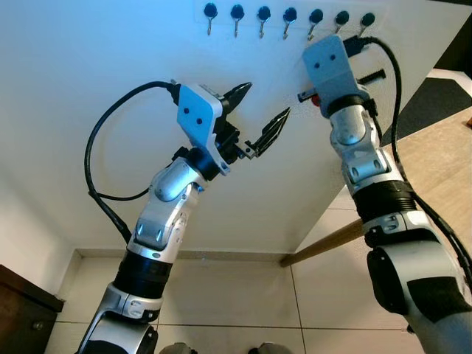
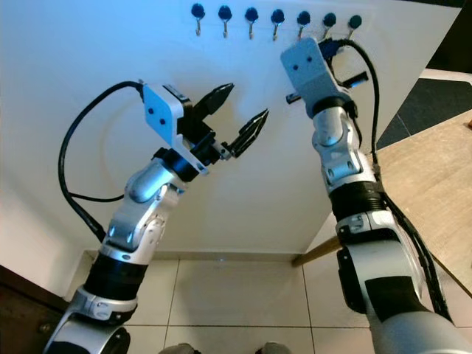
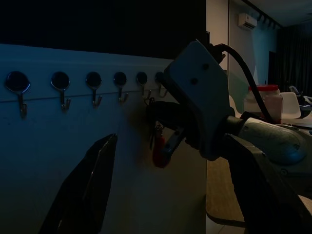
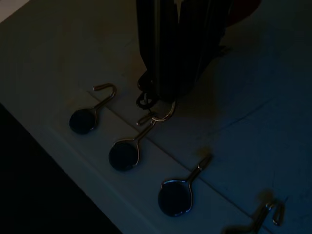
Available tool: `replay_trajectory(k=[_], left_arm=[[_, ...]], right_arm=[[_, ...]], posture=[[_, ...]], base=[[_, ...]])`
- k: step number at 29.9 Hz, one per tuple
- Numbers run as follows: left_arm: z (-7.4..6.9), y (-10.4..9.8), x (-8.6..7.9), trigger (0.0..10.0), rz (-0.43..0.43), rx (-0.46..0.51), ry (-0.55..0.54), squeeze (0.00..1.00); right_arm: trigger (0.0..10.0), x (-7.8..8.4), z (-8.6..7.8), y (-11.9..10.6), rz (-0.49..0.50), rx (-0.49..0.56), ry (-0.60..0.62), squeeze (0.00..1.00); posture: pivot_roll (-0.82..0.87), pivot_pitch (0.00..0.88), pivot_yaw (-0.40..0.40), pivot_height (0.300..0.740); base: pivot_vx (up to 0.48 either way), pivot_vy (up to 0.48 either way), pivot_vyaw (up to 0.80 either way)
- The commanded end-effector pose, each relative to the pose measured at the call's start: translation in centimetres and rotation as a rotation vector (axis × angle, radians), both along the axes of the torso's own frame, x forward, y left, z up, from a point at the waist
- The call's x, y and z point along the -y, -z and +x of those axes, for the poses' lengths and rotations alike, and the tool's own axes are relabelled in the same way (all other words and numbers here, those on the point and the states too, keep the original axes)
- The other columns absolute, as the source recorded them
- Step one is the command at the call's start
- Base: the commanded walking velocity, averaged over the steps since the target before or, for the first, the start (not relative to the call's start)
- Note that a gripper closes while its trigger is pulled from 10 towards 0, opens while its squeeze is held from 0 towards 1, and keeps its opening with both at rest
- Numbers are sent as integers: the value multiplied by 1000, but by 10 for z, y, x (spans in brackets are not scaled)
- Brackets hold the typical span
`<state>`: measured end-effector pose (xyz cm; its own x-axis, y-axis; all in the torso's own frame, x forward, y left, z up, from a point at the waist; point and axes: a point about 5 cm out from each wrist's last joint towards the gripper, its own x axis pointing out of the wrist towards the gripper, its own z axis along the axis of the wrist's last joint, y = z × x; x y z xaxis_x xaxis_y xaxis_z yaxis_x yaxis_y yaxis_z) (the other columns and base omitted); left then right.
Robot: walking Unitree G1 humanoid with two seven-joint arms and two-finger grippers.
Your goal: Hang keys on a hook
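In the eye views, a row of hooks (image 1: 262, 18) lines the top of a white wall (image 1: 88, 88). The left gripper (image 1: 256, 113) hovers below them, fingers spread wide. The right gripper (image 1: 317, 92) is raised against the wall.

The left wrist view shows a red fob (image 3: 160, 148) dangling from it.

In the right wrist view, its fingers pinch the keys (image 4: 148, 100), whose ring touches one hook (image 4: 127, 146).

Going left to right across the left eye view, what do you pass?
Dark cabinet corner → black cable loop → left gripper, open → right gripper with the red key tag, below the hooks → wooden table.
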<state>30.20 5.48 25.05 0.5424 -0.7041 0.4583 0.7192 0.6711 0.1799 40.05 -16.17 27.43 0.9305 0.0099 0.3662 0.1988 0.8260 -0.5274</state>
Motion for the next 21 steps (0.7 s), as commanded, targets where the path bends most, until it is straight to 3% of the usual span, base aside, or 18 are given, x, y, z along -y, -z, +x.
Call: replay_trajectory(k=[1,3,4,5,6,11,12,13,14,21], left_arm=[[-2,1,5,10000,10,-6,23,0],[-2,1,5,10000,11,-6,23,0],[-2,1,5,10000,10,-6,25,0],[-2,1,5,10000,10,-6,25,0],[-2,1,5,10000,10,-5,25,0],[-2,0,6,10000,8,-6,28,0],[-2,0,5,10000,8,-6,28,0],[-2,0,5,10000,8,-6,28,0],[-2,0,5,10000,7,-7,27,0],[-2,1,4,10000,3,-13,22,0]], right_arm=[[10000,4,0,25,26,-102,5,0],[10000,6,0,26,44,-105,1,0],[10000,8,-1,26,79,-100,-7,282],[10000,8,-1,26,79,-100,-7,282],[10000,9,-2,24,108,-92,-12,1000],[10000,11,-4,19,116,-57,3,1000],[10000,11,-4,18,114,-46,8,161],[10000,10,-4,17,113,-40,11,161],[10000,10,-5,16,118,-29,10,0],[10000,8,-15,15,151,60,-4,0]], posture=[[26,85,-56,740],[26,85,-56,740],[26,85,-56,740],[26,85,-56,740],[26,86,-54,740],[27,86,-52,740],[28,86,-53,740],[28,86,-53,740],[28,86,-53,740],[32,82,-55,740]], base=[[0,0,0],[0,0,0],[0,0,0],[0,0,0],[0,0,0],[0,0,0],[0,0,0],[0,0,0],[0,0,0],[0,0,0]])
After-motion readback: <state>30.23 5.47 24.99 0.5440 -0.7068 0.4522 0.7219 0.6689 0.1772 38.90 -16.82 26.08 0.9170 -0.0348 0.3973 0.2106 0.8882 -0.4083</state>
